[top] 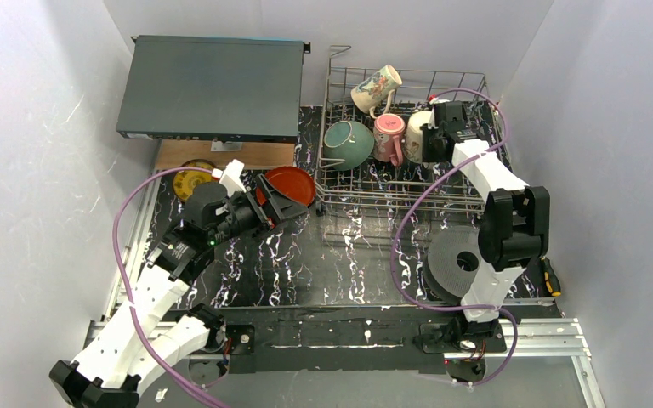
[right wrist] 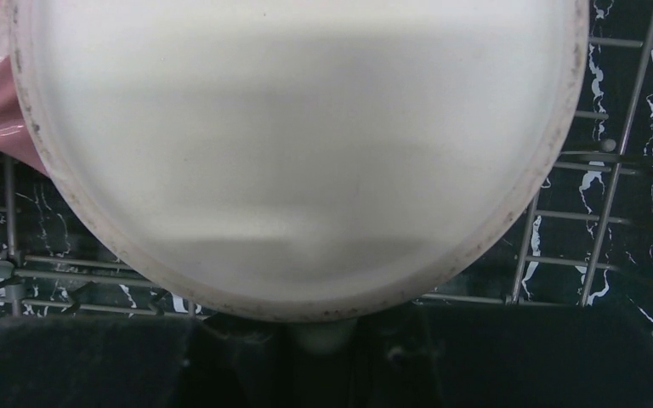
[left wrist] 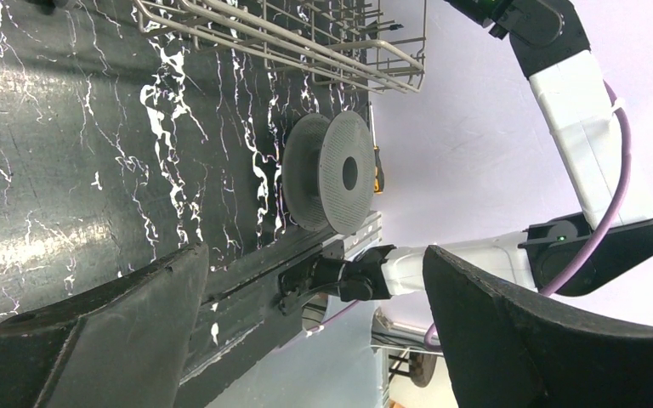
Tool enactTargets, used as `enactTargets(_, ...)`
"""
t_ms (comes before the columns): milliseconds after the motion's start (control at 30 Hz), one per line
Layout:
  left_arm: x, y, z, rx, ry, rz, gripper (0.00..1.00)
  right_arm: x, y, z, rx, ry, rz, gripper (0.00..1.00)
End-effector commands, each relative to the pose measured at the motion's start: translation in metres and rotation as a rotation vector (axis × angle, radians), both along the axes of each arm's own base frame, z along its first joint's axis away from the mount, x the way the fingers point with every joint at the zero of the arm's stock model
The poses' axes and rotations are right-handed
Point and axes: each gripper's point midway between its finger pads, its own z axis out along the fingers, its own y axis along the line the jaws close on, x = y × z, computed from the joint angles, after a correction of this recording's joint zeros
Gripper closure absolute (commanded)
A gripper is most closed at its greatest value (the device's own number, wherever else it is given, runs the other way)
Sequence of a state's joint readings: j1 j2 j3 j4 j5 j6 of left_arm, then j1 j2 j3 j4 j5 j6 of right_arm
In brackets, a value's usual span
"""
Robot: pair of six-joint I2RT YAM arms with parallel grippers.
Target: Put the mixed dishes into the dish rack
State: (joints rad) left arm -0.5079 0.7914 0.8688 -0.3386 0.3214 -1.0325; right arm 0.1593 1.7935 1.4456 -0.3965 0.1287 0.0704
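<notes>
The dish rack (top: 408, 197) stands at the back right. In it are the floral cream mug (top: 376, 87), the pink mug (top: 388, 136), the teal bowl (top: 347, 143) and the white mug (top: 417, 126). My right gripper (top: 430, 136) is inside the rack. In the right wrist view it (right wrist: 323, 340) is shut on the handle of the white mug (right wrist: 298, 144), whose pale base fills the frame. The red-orange plate (top: 293, 183) lies left of the rack. My left gripper (top: 274, 201) is at its near edge, open (left wrist: 313, 255), with nothing between the fingers. The small yellow dish (top: 192, 179) lies further left.
A flat dark grey box (top: 212, 85) lies at the back left on a wooden board (top: 221, 155). The dark grey ribbed disc (top: 457, 259) lies in front of the rack and shows in the left wrist view (left wrist: 340, 170). A yellow-handled tool (top: 551, 276) lies at the right edge.
</notes>
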Motion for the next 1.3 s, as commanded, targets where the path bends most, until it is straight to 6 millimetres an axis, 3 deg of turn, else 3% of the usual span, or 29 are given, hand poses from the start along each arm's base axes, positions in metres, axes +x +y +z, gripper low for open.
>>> enactTargets(0, -0.003, -0.001, 0.015, -0.021, -0.037, -0.018, 0.03, 0.037, 0.0, 0.06, -0.005, -0.199, -0.01, 0.9)
enactTargets(267, -0.004, 0.0, 0.006, -0.007, -0.017, -0.014, 0.03, 0.035, 0.004, 0.047, 0.001, -0.165, 0.008, 0.66)
enactTargets(433, -0.007, 0.004, -0.007, 0.011, 0.004, -0.004, 0.03, 0.031, 0.006, 0.048, -0.029, -0.15, 0.027, 0.45)
enactTargets(567, -0.011, 0.009, -0.022, 0.044, 0.026, 0.003, 0.0, 0.027, 0.011, 0.063, -0.038, -0.168, 0.043, 0.39)
enactTargets(767, -0.021, 0.024, -0.055, 0.129, 0.074, 0.03, 0.0, 0.008, 0.022, 0.105, -0.005, -0.224, 0.054, 0.34)
enactTargets(900, -0.028, 0.032, -0.079, 0.164, 0.117, 0.049, 0.01, -0.021, 0.037, 0.14, 0.058, -0.289, 0.087, 0.31)
enactTargets(1033, -0.029, 0.038, -0.102, 0.195, 0.157, 0.077, 0.01, -0.059, 0.061, 0.157, 0.15, -0.326, 0.155, 0.29)
enactTargets(1267, -0.018, 0.051, -0.145, 0.253, 0.268, 0.213, 0.06, -0.152, 0.139, 0.174, 0.426, -0.356, 0.414, 0.26)
